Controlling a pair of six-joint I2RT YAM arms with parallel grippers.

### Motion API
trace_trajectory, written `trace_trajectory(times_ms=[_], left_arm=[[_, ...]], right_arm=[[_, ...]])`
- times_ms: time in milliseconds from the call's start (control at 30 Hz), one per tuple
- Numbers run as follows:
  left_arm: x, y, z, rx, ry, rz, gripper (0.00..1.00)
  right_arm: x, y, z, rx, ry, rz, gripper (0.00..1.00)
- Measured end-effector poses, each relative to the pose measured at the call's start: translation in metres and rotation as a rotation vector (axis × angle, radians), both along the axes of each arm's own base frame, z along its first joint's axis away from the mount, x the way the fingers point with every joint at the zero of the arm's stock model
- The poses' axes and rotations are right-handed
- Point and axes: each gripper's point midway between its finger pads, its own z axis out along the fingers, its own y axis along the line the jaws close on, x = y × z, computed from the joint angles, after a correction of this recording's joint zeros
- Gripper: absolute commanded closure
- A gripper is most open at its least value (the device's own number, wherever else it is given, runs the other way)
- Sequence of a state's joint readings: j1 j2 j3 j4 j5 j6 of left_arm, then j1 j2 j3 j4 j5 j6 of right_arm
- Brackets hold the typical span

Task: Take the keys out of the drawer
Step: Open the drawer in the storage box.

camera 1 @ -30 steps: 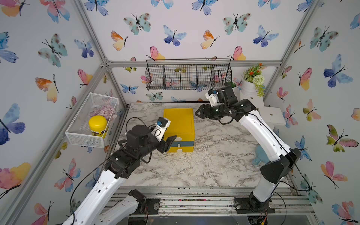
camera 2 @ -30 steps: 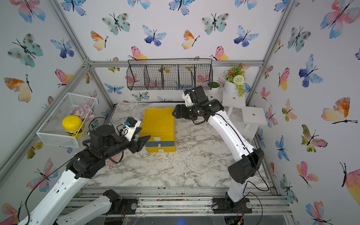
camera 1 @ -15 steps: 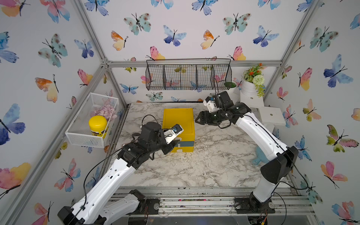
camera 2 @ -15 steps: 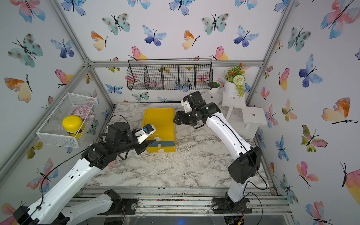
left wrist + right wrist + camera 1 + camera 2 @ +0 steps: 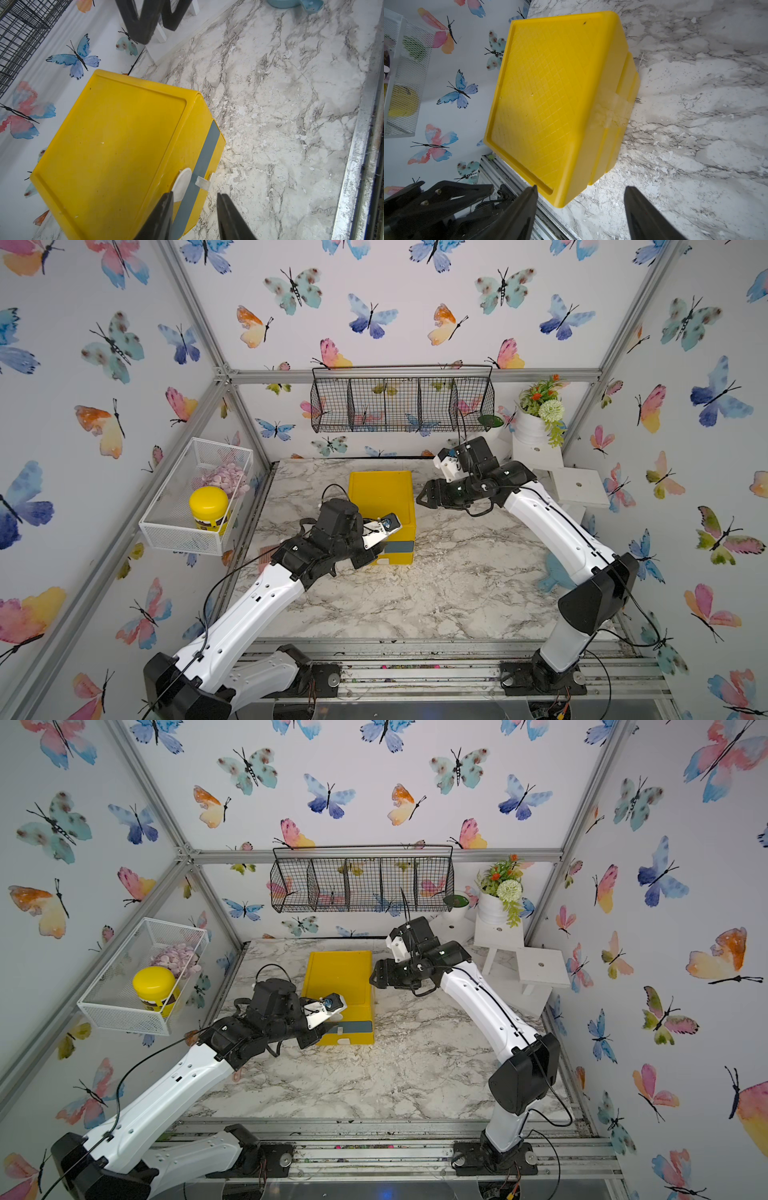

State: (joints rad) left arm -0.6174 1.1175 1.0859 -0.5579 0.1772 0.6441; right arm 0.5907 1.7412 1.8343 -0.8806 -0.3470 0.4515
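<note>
Hovering at the tab (image 5: 202, 183) fronting the drawer (image 5: 116, 145), left pincer (image 5: 194, 194) half-parted, right pincer (image 5: 581, 187) wide; keys hidden, probably light, slippery: pinch a tag.

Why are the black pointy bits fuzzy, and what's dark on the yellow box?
Left wrist view: the left gripper is right by the lens, so its fingers blur; the yellow box looks sharp. Right wrist view: the right gripper blurs too, and a shadow darkens part of the box top. In a top view: even light, no glare on the table.
</note>
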Motion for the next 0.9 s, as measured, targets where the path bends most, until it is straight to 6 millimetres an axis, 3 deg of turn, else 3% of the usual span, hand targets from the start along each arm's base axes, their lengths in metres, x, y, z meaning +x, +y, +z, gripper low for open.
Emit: trace_trajectory(times_ms=[400, 900], left_arm=[[0.017, 0.001, -0.033, 0.076, 0.026, 0.045, 0.61], [0.025, 0.004, -0.034, 0.091, -0.012, 0.066, 0.6]], right_arm=[[-0.001, 0.0, -0.001, 0.005, 0.001, 0.004, 0.27], [0.0, 0.004, 0.003, 0.024, -0.01, 0.012, 0.28]])
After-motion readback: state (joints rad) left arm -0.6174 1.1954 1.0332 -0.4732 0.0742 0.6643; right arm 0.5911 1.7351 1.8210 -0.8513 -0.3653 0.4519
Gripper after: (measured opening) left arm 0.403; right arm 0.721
